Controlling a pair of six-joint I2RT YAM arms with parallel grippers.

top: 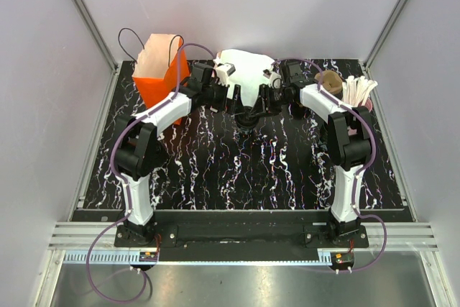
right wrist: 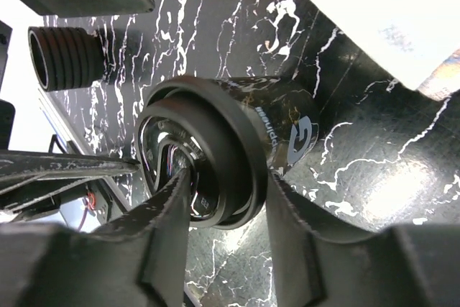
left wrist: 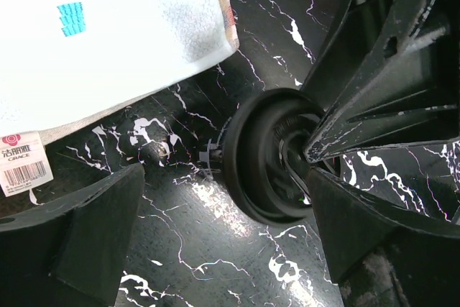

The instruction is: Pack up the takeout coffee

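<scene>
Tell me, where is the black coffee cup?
In the top view, the black coffee cup sits mid-table toward the back, just in front of the white towel, with the right gripper straddling its rim.

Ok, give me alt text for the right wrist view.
A black takeout coffee cup fills the centre of the frame, its mouth toward the camera, on a black marble-patterned table. The right gripper straddles the cup's rim, one finger inside the mouth and one outside the wall. A white towel sits at the upper right.
</scene>
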